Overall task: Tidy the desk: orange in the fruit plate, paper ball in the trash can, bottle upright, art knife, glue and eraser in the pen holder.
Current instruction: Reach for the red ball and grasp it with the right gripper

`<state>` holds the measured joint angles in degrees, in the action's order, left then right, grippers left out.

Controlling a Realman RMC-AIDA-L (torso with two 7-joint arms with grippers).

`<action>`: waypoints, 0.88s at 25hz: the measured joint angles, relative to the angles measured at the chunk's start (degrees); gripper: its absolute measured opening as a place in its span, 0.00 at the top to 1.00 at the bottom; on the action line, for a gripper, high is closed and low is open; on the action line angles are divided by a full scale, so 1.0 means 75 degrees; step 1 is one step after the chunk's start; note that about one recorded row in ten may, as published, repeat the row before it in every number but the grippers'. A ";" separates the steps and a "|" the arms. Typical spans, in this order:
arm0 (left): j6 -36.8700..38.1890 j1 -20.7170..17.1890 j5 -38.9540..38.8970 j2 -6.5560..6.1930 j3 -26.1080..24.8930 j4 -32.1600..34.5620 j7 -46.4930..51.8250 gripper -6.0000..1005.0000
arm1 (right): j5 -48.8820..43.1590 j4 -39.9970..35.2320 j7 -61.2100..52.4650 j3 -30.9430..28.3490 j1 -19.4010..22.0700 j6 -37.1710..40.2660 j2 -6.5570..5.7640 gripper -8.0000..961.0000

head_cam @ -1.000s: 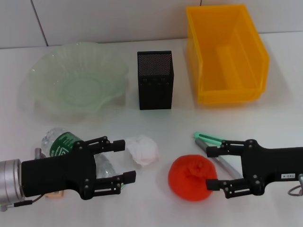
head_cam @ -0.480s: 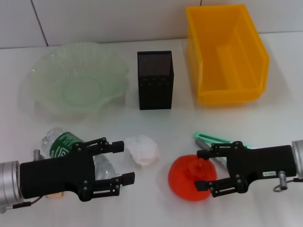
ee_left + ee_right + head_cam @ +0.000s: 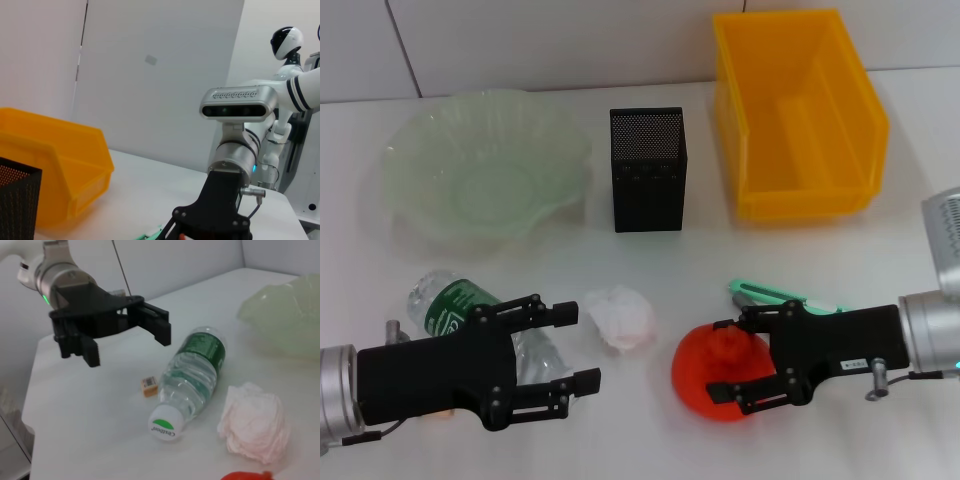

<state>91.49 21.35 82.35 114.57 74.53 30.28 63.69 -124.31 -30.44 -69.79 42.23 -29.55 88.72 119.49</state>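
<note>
In the lower right of the head view we see our right gripper (image 3: 731, 360) with its jaws spread around the orange (image 3: 712, 372), one finger above it and one below, not visibly clamped. In the lower left, our left gripper (image 3: 575, 348) hovers with jaws wide apart and empty over the lying bottle (image 3: 455, 307), just beside the paper ball (image 3: 621, 317). The eraser (image 3: 149, 385) lies close to the bottle. Along the top stand the fruit plate (image 3: 480, 165), the pen holder (image 3: 648, 168) and the trash can (image 3: 798, 113).
</note>
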 joint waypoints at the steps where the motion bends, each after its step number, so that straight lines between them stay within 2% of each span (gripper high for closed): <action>1: 0.0006 -0.0006 0.0000 -0.0004 0.0000 0.0001 -0.0018 0.23 | 0.0007 0.0064 0.0000 0.0048 -0.0036 -0.0097 0.0003 0.15; 6: 0.0041 -0.0013 0.0000 -0.0006 0.0000 0.0004 -0.0056 0.23 | 0.0075 0.0282 -0.0009 0.0332 -0.0191 -0.0488 0.0012 0.15; 11: 0.0081 -0.0012 -0.0001 -0.0007 0.0000 0.0016 -0.0061 0.23 | 0.0084 0.0273 -0.0093 0.0338 -0.0222 -0.0464 0.0008 0.16; 13: 0.0096 0.0002 -0.0004 0.0005 -0.0009 0.0017 -0.0064 0.23 | 0.0097 0.0219 -0.0030 0.0305 -0.0175 -0.0498 0.0001 0.35; 22: 0.0097 -0.0007 -0.0039 0.0015 -0.0013 0.0018 -0.0066 0.23 | 0.0168 0.0177 -0.0010 0.0323 -0.0142 -0.0365 0.0005 0.49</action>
<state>92.21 21.29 82.05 114.68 74.44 30.41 63.19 -123.05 -29.11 -69.86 44.65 -30.62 85.98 119.53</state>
